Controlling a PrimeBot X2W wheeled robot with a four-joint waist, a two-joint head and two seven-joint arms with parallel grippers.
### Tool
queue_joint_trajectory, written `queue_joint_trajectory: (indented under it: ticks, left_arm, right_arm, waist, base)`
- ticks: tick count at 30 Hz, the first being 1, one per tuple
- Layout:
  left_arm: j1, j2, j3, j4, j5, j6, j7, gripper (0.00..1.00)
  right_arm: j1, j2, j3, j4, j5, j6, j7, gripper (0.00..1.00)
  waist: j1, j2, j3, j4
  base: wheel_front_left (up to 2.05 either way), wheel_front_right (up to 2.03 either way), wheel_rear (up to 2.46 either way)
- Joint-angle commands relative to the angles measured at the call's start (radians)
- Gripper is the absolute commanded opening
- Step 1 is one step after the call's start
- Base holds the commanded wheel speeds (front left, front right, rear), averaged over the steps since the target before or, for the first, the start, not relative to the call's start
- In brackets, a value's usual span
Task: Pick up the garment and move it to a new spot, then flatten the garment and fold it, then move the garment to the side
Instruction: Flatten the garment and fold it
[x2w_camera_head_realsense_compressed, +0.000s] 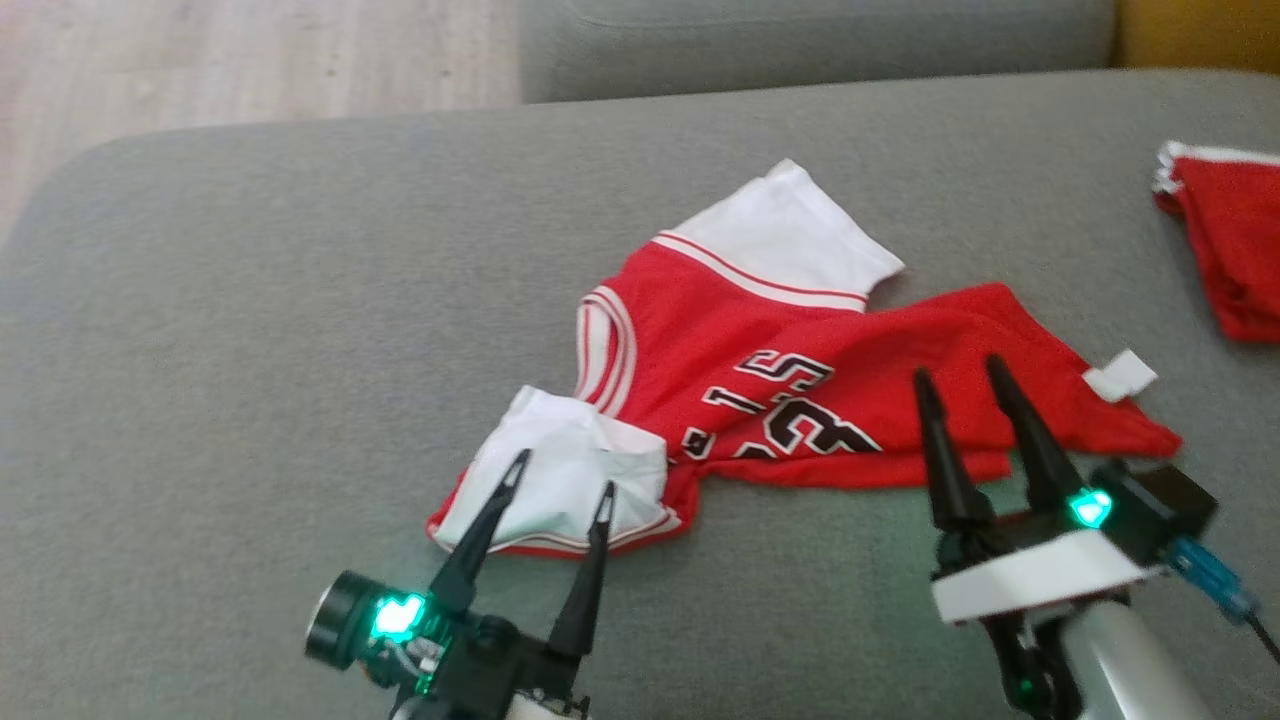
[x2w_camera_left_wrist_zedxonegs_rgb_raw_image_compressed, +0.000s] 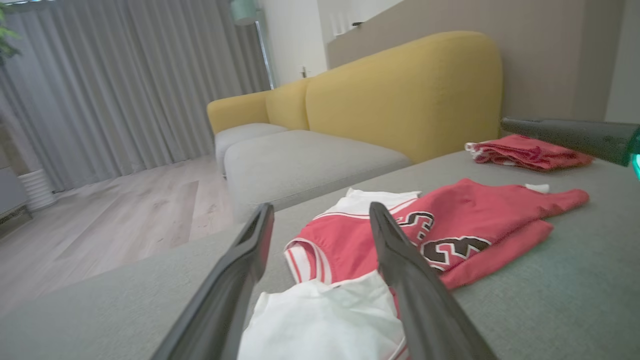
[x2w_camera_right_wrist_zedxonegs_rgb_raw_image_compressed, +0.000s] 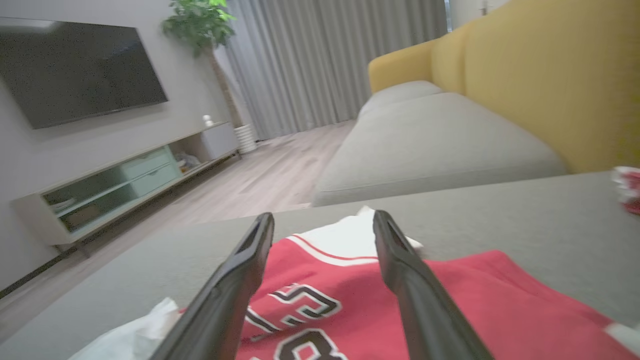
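The garment (x2w_camera_head_realsense_compressed: 760, 340) is a red jersey with white sleeves and black numbers, lying crumpled on the grey sofa seat (x2w_camera_head_realsense_compressed: 250, 330). My left gripper (x2w_camera_head_realsense_compressed: 566, 470) stands open over the near white sleeve, nothing held. The left wrist view shows the garment (x2w_camera_left_wrist_zedxonegs_rgb_raw_image_compressed: 450, 225) past that sleeve, between and beyond my left gripper (x2w_camera_left_wrist_zedxonegs_rgb_raw_image_compressed: 320, 212). My right gripper (x2w_camera_head_realsense_compressed: 958, 370) is open above the red body's near edge, holding nothing. In the right wrist view the garment (x2w_camera_right_wrist_zedxonegs_rgb_raw_image_compressed: 325, 280) lies under my right gripper (x2w_camera_right_wrist_zedxonegs_rgb_raw_image_compressed: 322, 220).
A second red garment (x2w_camera_head_realsense_compressed: 1230, 240) lies folded at the seat's far right. Yellow backrests (x2w_camera_left_wrist_zedxonegs_rgb_raw_image_compressed: 400, 85) and another grey seat (x2w_camera_right_wrist_zedxonegs_rgb_raw_image_compressed: 430, 140) stand beyond. Wooden floor (x2w_camera_left_wrist_zedxonegs_rgb_raw_image_compressed: 125, 215) lies past the seat's edge, with a TV cabinet (x2w_camera_right_wrist_zedxonegs_rgb_raw_image_compressed: 115, 185).
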Motion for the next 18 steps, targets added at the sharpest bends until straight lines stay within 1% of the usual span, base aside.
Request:
queue_joint_trajectory:
  ticks: [1, 5, 7, 9, 12, 15, 17, 18]
  left_arm:
    - [-0.055, 0.013, 0.019, -0.010, 0.015, -0.001, -0.002, 1.00]
    - [-0.111, 0.048, 0.052, 0.102, 0.013, 0.017, -0.002, 1.00]
    - [-0.151, 0.067, 0.080, 0.164, -0.005, 0.012, -0.002, 1.00]
    - [-0.194, 0.094, 0.104, 0.231, -0.033, -0.023, -0.002, 1.00]
    - [-0.270, 0.146, 0.120, 0.329, -0.067, -0.104, 0.024, 1.00]
    - [-0.341, 0.199, 0.107, 0.396, -0.073, -0.186, 0.069, 1.00]
    - [-0.378, 0.225, 0.089, 0.428, -0.070, -0.216, 0.095, 1.00]
    - [-0.378, 0.225, 0.089, 0.428, -0.070, -0.216, 0.095, 1.00]
  right_arm:
    - [-0.004, 0.008, 0.000, -0.040, -0.011, -0.001, -0.009, 1.00]
    - [0.036, 0.025, -0.022, -0.044, -0.030, -0.001, -0.009, 1.00]
    - [0.041, 0.031, -0.019, -0.041, -0.035, -0.001, -0.009, 1.00]
    - [0.038, 0.037, -0.010, -0.037, -0.038, -0.001, -0.009, 1.00]
    - [0.024, 0.041, 0.003, -0.029, -0.039, -0.001, -0.009, 1.00]
    - [0.009, 0.044, 0.007, -0.023, -0.038, -0.001, -0.009, 1.00]
    - [0.002, 0.046, 0.009, -0.021, -0.037, -0.001, -0.009, 1.00]
    - [0.002, 0.046, 0.009, -0.021, -0.037, -0.001, -0.009, 1.00]
  waist:
    - [0.0000, 0.0000, 0.016, -0.024]
    - [0.0000, 0.0000, 0.033, -0.054]
    - [0.0000, 0.0000, 0.042, -0.065]
    - [0.0000, 0.0000, 0.052, -0.076]
    - [0.0000, 0.0000, 0.068, -0.088]
    - [0.0000, 0.0000, 0.084, -0.097]
    - [0.0000, 0.0000, 0.095, -0.102]
    - [0.0000, 0.0000, 0.095, -0.102]
  base:
    - [0.00, 0.00, 0.00]
    - [0.00, 0.00, 0.00]
    - [0.00, 0.00, 0.00]
    - [0.00, 0.00, 0.00]
    - [0.00, 0.00, 0.00]
    - [0.00, 0.00, 0.00]
    - [0.00, 0.00, 0.00]
    - [0.00, 0.00, 0.00]
